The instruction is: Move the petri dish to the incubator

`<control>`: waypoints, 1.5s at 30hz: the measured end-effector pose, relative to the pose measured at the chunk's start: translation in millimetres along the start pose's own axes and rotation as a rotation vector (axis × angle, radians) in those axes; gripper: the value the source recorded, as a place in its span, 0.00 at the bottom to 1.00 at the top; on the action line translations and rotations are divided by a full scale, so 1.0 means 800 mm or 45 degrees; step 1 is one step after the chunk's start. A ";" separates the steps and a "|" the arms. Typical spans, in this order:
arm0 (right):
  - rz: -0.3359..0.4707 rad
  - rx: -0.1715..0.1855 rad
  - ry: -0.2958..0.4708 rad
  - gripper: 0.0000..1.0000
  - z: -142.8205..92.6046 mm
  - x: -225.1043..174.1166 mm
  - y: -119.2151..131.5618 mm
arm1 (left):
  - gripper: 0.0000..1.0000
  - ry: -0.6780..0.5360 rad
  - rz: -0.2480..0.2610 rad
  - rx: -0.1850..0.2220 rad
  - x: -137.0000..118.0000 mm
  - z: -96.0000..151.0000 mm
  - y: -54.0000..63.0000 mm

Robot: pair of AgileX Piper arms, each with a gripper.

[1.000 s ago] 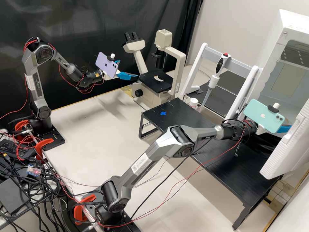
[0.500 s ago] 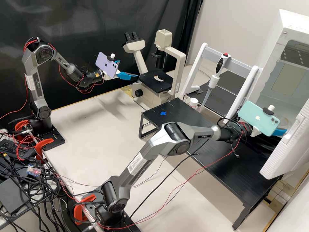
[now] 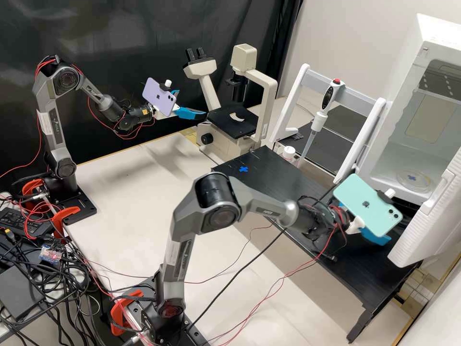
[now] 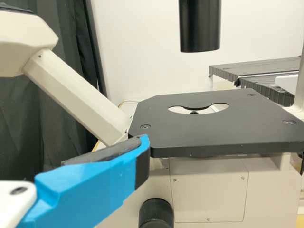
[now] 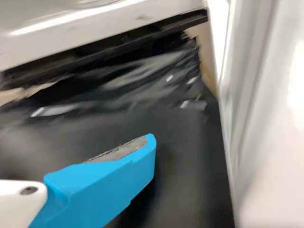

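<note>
Right gripper (image 3: 377, 236) found empty and open, its pad (image 5: 119, 149) bare, over the black table (image 3: 345, 259) near the swung-out door (image 3: 429, 218) of the incubator (image 3: 420, 41); full width of the opening cannot be determined. Petri dish (image 3: 418, 184) located inside the incubator, lying flat on its floor at a blue cross mark (image 3: 412, 178), apart from that gripper. Left gripper (image 3: 192, 103), likewise empty, stands with fingers spread near the stage (image 3: 230, 126) of the microscope (image 3: 244, 58); contact with the stage cannot be confirmed.
</note>
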 end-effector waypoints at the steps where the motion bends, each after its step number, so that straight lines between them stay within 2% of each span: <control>1: -0.012 -0.012 0.023 1.00 0.000 -0.013 -0.006 | 1.00 0.000 0.000 0.000 0.000 0.000 0.000; 5: -0.061 -0.091 0.175 1.00 -0.001 -0.070 -0.037 | 1.00 0.000 0.000 0.000 0.000 0.000 0.000; 6: -0.082 -0.095 0.206 1.00 0.002 -0.078 -0.046 | 1.00 0.000 0.000 0.000 0.000 0.000 0.000; 8: -0.109 -0.143 0.300 1.00 0.005 -0.103 -0.064 | 1.00 0.000 0.000 0.000 0.000 0.000 0.000; 10: -0.096 -0.163 0.348 1.00 0.011 -0.124 -0.076 | 1.00 0.000 0.000 0.000 0.000 0.000 0.000; 13: -0.061 -0.165 0.378 1.00 0.019 -0.149 -0.091 | 1.00 0.000 0.000 0.000 0.000 0.000 0.000; 16: 0.000 -0.128 0.387 1.00 0.029 -0.173 -0.105 | 1.00 0.000 0.000 0.000 0.000 0.000 0.000; 20: 0.064 -0.109 0.378 1.00 0.034 -0.192 -0.120 | 1.00 0.000 0.000 0.000 0.000 0.000 0.000; 22: 0.087 -0.075 0.365 1.00 0.036 -0.198 -0.125 | 1.00 0.000 0.000 0.000 0.000 0.000 0.000; 30: 0.196 0.057 0.346 1.00 0.033 -0.218 -0.124 | 1.00 0.000 0.000 0.000 0.000 0.000 0.000; 33: 0.221 0.076 0.358 1.00 0.026 -0.223 -0.119 | 1.00 0.000 0.000 0.000 0.000 0.000 0.000; 35: 0.226 0.065 0.383 1.00 0.016 -0.226 -0.110 | 1.00 0.000 0.000 0.000 0.000 0.000 0.000; 38: 0.190 0.024 0.445 1.00 -0.008 -0.225 -0.097 | 1.00 0.000 0.000 0.000 0.000 0.000 0.000; 45: 0.014 -0.132 0.594 1.00 -0.080 -0.204 -0.092 | 1.00 0.000 0.000 0.000 0.000 0.000 0.000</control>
